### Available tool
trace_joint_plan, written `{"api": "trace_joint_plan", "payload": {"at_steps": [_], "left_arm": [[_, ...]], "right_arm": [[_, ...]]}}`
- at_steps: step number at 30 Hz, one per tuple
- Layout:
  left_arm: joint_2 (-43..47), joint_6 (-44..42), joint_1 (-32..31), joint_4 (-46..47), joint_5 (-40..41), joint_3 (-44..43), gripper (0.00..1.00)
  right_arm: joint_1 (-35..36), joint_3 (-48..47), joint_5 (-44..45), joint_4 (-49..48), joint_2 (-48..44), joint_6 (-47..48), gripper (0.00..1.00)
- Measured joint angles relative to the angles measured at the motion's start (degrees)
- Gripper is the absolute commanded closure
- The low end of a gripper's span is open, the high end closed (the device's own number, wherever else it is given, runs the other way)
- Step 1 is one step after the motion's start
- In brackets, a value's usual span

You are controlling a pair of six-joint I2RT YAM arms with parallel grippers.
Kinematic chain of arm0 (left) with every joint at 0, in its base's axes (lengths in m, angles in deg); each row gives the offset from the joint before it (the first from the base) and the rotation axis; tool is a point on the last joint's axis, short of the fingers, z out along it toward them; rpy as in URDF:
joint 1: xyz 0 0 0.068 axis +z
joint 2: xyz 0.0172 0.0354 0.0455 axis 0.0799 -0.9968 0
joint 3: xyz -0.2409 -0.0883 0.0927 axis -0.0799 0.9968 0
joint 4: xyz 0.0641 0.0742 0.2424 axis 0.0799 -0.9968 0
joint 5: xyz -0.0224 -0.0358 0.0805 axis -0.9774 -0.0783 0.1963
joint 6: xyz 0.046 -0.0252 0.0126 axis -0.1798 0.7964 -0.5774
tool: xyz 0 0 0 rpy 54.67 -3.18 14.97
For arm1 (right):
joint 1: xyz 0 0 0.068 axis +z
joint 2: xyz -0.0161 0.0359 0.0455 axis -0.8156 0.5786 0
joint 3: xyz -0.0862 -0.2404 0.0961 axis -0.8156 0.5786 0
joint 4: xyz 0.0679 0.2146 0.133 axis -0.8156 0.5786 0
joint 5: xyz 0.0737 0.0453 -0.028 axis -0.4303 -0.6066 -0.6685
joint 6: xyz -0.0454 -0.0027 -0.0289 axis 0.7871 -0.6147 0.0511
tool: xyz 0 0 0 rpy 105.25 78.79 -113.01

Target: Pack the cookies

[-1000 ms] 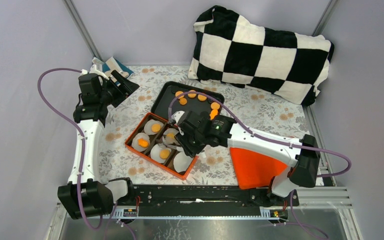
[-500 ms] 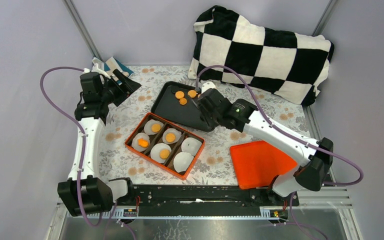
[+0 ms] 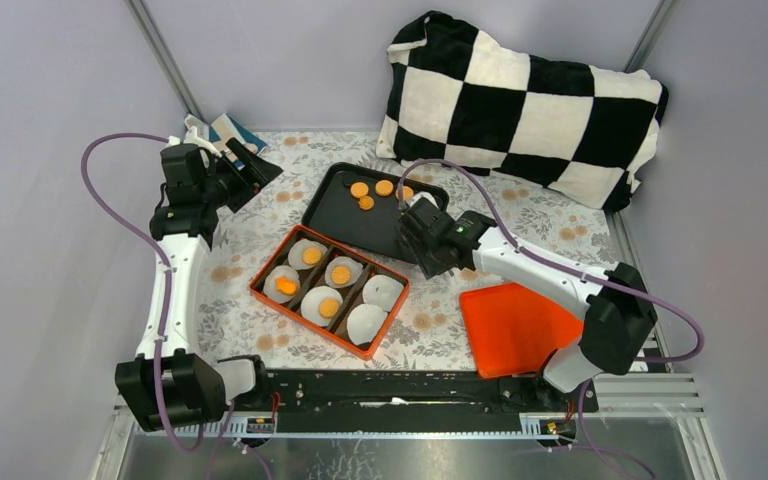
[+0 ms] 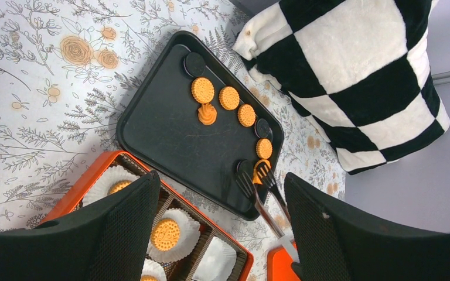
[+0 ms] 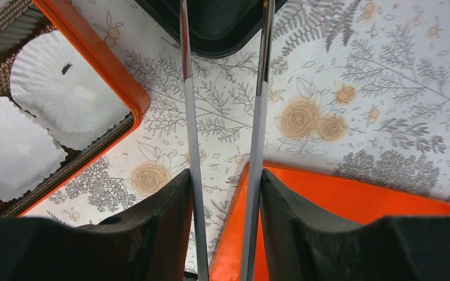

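Several orange cookies (image 3: pixel 359 189) lie in an arc on the black tray (image 3: pixel 340 220); the left wrist view shows them clearly (image 4: pixel 229 98), with dark ones among them. My right gripper (image 3: pixel 422 235) hangs over the tray's right corner, shut on metal tongs (image 5: pixel 188 117). The forked tips of the tongs (image 4: pixel 258 190) straddle one orange cookie (image 4: pixel 262 167) near the tray's rim. The orange box (image 3: pixel 260 275) holds white liners, several with a cookie (image 3: pixel 312 255) and two empty (image 3: pixel 365 323). My left gripper (image 3: pixel 245 170) hovers open at the far left, with nothing between its fingers (image 4: pixel 123 234).
An orange lid (image 3: pixel 515 325) lies flat to the right of the box, under my right wrist (image 5: pixel 351 199). A checkered pillow (image 3: pixel 520 110) fills the back right. A small packet (image 3: pixel 222 128) sits in the back left corner. Walls enclose the flowered cloth.
My right arm swung from above the orange box to the tray's right side, then drew back a little toward the tray's near corner. The left arm barely moved.
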Motion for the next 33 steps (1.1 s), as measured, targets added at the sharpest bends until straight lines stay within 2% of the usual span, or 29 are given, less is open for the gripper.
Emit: {"api": "trace_joint_plan", "payload": {"at_steps": [6, 8, 9, 13, 16, 22, 29, 33], "left_arm": [[0.0, 0.0, 0.0, 0.2, -0.3, 0.1, 0.18], [0.0, 0.0, 0.0, 0.3, -0.3, 0.1, 0.18], [0.0, 0.0, 0.0, 0.4, -0.3, 0.2, 0.18], [0.0, 0.0, 0.0, 0.9, -0.3, 0.3, 0.18], [0.0, 0.0, 0.0, 1.1, -0.4, 0.6, 0.18], [0.0, 0.1, 0.0, 1.2, -0.5, 0.6, 0.18], [0.0, 0.1, 0.0, 1.2, -0.7, 0.6, 0.18], [0.0, 0.3, 0.0, 1.2, -0.7, 0.6, 0.18]], "right_arm": [[0.0, 2.6, -1.9, -1.4, 0.3, -0.9, 0.5], [0.0, 2.3, -1.9, -1.8, 1.0, -0.9, 0.54], [0.0, 1.9, -2.0, -1.8, 1.7, -0.8, 0.58], [-0.1, -1.1, -2.7, -1.7, 5.5, -0.4, 0.9], [-0.2, -3.2, -3.6, -1.5, 6.6, -0.2, 0.99], [-0.2, -6.6, -6.4, -0.6, 4.5, -0.3, 1.0], [0.6, -6.6, -11.9, 3.7, -8.6, -1.2, 0.97], [5.3, -5.0, -13.7, 5.6, -14.2, -3.3, 0.97]]}}
